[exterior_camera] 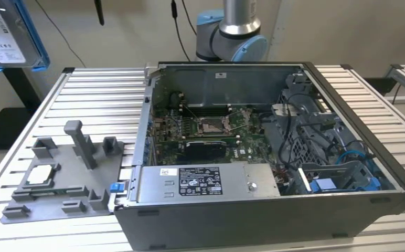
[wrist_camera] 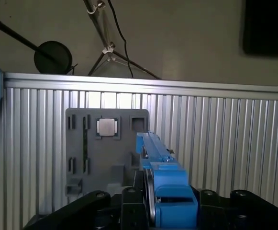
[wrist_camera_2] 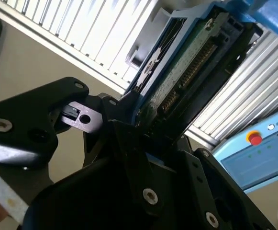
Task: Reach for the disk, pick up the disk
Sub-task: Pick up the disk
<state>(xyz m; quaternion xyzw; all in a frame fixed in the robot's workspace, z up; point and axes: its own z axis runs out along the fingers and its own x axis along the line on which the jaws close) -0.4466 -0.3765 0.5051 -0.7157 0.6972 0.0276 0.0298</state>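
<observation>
Wide slatted aluminium table (exterior_camera: 97, 100) below, and the open computer case (exterior_camera: 258, 226) fills the centre and lower right of the exterior view. The grey fixture tray (exterior_camera: 62, 181) sits at lower left, just beside the case. Up in the upper left corner, the disk (exterior_camera: 3, 39) hangs high above the table. In the second wrist view the gripper (wrist_camera_2: 150, 127) is pinching the disk's near end, black fingers either side. The small silver chip (exterior_camera: 40, 173) rests on the tray.
</observation>
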